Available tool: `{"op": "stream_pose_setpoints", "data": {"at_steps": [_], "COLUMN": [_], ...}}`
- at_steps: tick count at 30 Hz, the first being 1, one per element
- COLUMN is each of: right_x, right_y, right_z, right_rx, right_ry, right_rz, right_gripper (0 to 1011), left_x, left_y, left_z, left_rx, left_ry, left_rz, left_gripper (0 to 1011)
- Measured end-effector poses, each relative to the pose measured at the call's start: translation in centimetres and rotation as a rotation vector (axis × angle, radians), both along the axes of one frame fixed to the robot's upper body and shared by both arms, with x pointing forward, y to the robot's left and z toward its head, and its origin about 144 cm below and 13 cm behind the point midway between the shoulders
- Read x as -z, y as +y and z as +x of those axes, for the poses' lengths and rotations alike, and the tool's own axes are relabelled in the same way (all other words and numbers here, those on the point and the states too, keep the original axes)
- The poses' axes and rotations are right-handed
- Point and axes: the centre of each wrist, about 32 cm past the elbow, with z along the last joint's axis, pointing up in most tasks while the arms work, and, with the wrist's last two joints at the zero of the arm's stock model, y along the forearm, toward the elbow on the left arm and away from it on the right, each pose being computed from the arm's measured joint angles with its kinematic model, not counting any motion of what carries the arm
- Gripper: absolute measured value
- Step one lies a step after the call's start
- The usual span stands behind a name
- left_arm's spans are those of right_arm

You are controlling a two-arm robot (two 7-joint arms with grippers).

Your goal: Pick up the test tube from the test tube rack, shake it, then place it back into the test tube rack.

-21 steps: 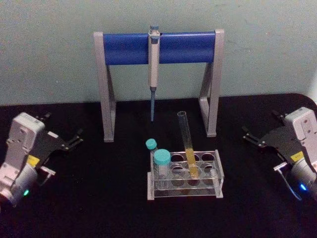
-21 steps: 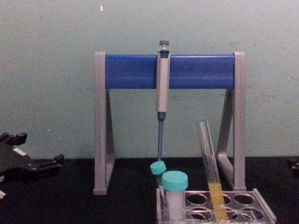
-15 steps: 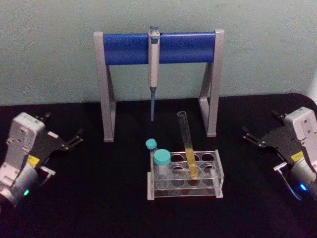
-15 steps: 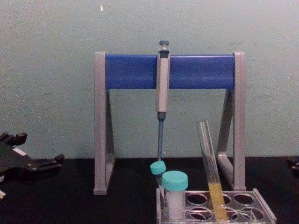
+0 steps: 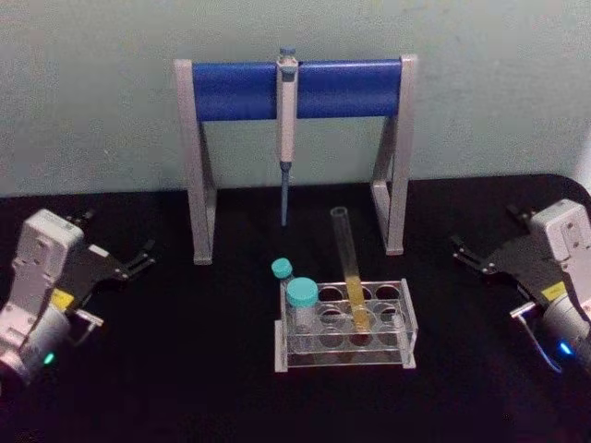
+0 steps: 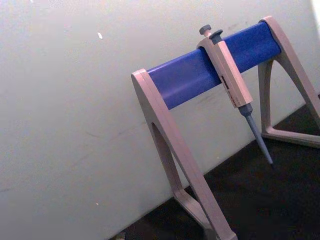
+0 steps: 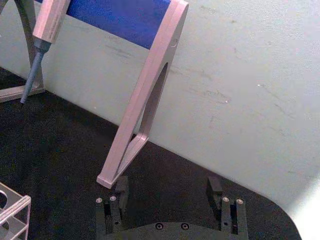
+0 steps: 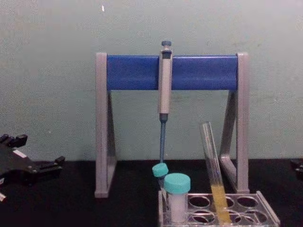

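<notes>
Test tube (image 5: 349, 268) leans in test tube rack (image 5: 342, 362), untouched — left end effector (image 5: 140, 258) and right end effector (image 5: 462, 254) both spread, resting well apart at counter (image 5: 185, 369) edges

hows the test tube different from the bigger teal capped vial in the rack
The test tube is long and slim, rising well above the test tube rack; the bigger teal-capped vial is short and wide. The test tube is open at the top; the vial is capped. The test tube leans; the vial stands about upright. Both sit in holes of the rack.
</notes>
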Motion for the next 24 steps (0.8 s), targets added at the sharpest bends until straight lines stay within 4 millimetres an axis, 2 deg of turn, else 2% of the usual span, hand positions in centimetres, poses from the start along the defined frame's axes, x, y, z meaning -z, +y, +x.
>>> {"op": "stream_pose_setpoints", "data": {"at_steps": [24], "right_x": [0.00], "right_y": [0.00], "right_z": [0.00], "right_rx": [0.000], "right_ry": [0.000], "right_rz": [0.000], "right_gripper": [1000], "left_x": [0.00], "left_y": [0.00], "left_z": [0.00], "left_rx": [0.000], "left_ry": [0.000], "left_rz": [0.000], "left_gripper": [1010]}}
